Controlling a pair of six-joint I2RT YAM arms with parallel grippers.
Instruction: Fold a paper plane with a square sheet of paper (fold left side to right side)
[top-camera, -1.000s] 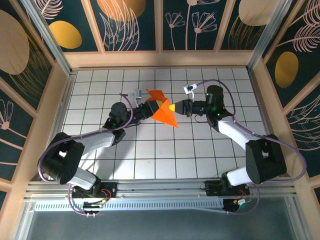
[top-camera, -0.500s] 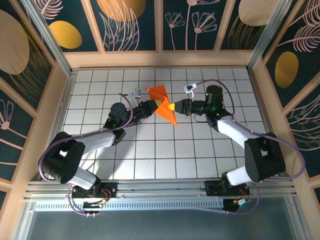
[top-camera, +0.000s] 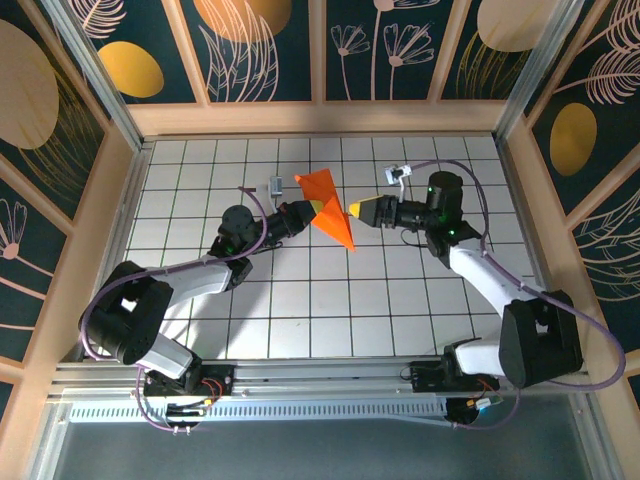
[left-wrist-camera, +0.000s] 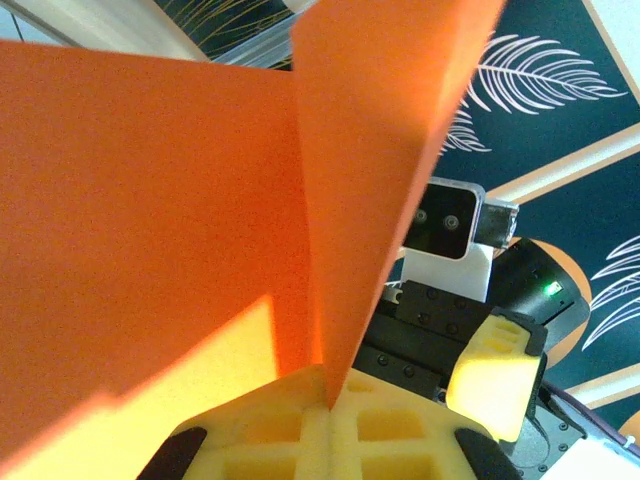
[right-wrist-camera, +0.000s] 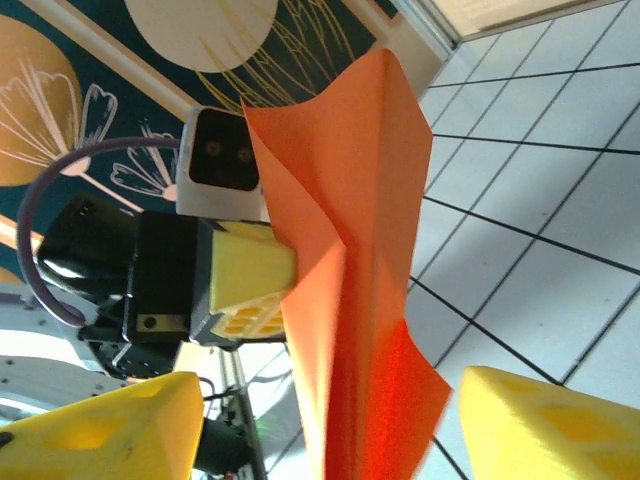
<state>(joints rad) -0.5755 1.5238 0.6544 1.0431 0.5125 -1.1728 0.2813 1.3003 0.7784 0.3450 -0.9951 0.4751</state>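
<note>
1. From above: the left fingers (top-camera: 312, 211) clench a folded orange paper (top-camera: 333, 203) over the white-tiled worktop (top-camera: 300, 300). The right fingers (top-camera: 360, 211) are just beside it.
2. Left wrist: the yellow left fingers (left-wrist-camera: 270, 435) pinch the paper (left-wrist-camera: 150, 200) at its crease.
3. Right wrist: the right fingers (right-wrist-camera: 100, 430) are spread and grip nothing. The paper (right-wrist-camera: 350, 250) stands before the gap.

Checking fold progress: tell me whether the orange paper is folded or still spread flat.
Folded: the orange paper is creased into overlapping flaps meeting along a ridge, pinched in the shut left claw.
</note>
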